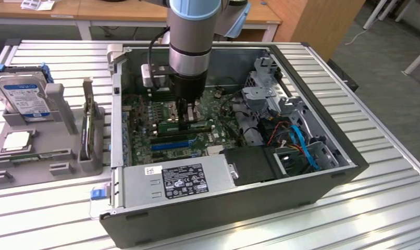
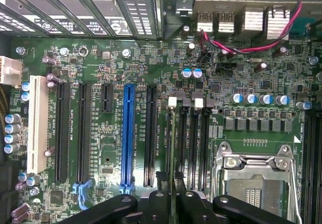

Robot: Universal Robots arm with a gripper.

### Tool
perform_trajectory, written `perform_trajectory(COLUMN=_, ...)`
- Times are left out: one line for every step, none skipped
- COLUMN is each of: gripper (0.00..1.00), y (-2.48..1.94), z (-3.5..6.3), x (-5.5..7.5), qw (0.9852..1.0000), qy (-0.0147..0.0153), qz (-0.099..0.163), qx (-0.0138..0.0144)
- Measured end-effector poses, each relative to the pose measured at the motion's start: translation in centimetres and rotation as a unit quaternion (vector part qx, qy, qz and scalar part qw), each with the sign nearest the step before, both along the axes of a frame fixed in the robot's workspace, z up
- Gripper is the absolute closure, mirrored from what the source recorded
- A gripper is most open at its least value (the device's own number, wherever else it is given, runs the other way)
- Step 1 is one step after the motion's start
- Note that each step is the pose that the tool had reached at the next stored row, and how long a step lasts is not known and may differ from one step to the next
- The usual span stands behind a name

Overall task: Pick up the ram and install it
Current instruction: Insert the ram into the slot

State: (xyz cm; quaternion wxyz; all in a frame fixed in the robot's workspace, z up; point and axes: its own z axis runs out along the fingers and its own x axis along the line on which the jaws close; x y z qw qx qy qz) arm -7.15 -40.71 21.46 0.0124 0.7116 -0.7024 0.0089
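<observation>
The ram (image 2: pixel 172 148) appears edge-on in the wrist view as a thin green strip running out from between my black fingers (image 2: pixel 160 199). My gripper (image 2: pixel 172 198) is shut on it. The stick lies along the outermost of several black memory slots (image 2: pixel 193 143), the one beside the long black expansion slot (image 2: pixel 150 133). I cannot tell whether it touches the slot. In the exterior view my gripper (image 1: pixel 187 119) reaches straight down inside the open computer case (image 1: pixel 335 172), just over the motherboard (image 1: pixel 161 117) near its middle.
The empty processor socket (image 2: pixel 256 183) lies close beside the memory slots. Blue and red cables (image 1: pixel 300 140) and a drive cage (image 1: pixel 266 88) fill the case's side at the exterior view's right. Outside the case, a grey rack (image 1: pixel 29 156) holds a hard drive (image 1: pixel 22 99), a processor chip (image 1: pixel 16 140) and a thin upright board (image 1: pixel 87 130).
</observation>
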Motion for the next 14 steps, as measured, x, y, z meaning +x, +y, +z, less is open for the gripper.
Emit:
perform_trajectory(gripper=0.86, y=0.0, z=-0.02, x=0.0, qw=1.0, qy=0.0, qz=0.0, qx=0.0)
perform_trajectory(gripper=0.86, y=0.0, z=-0.02, x=0.0, qw=1.0, qy=0.0, qz=0.0, qx=0.0)
perform_trajectory(gripper=0.86, y=0.0, z=-0.02, x=0.0, qw=1.0, qy=0.0, qz=0.0, qx=0.0)
perform_trajectory(gripper=0.86, y=0.0, z=-0.03, x=0.0, qw=1.0, qy=0.0, qz=0.0, qx=0.0)
perform_trajectory(gripper=0.86, y=0.0, z=-0.06, x=-0.01, qw=1.0, qy=0.0, qz=0.0, qx=0.0001)
perform_trajectory(gripper=0.86, y=0.01, z=-0.11, x=0.0, qw=1.0, qy=-0.0001, qz=0.0, qx=0.0002)
perform_trajectory(gripper=0.86, y=0.01, z=-0.17, x=-0.01, qw=1.0, qy=0.0, qz=0.0, qx=0.0001)
perform_trajectory(gripper=0.86, y=0.0, z=-0.21, x=-0.01, qw=1.0, qy=0.0, qz=0.0, qx=0.0)
perform_trajectory(gripper=0.86, y=0.0, z=-0.25, x=-0.01, qw=1.0, qy=0.0, qz=0.0, qx=-0.0002)
perform_trajectory(gripper=0.86, y=0.0, z=-0.26, x=-0.01, qw=1.0, qy=0.0, qz=0.0, qx=-0.0003)
perform_trajectory(gripper=0.86, y=0.0, z=-0.27, x=-0.01, qw=1.0, qy=0.0, qz=0.0, qx=-0.0003)
perform_trajectory(gripper=0.86, y=0.0, z=-0.27, x=-0.01, qw=1.0, qy=0.0001, qz=0.0, qx=-0.0004)
perform_trajectory(gripper=0.86, y=0.0, z=-0.27, x=-0.01, qw=1.0, qy=0.0, qz=0.0, qx=-0.0004)
perform_trajectory(gripper=0.86, y=0.0, z=-0.28, x=-0.01, qw=1.0, qy=0.0, qz=0.0, qx=-0.0003)
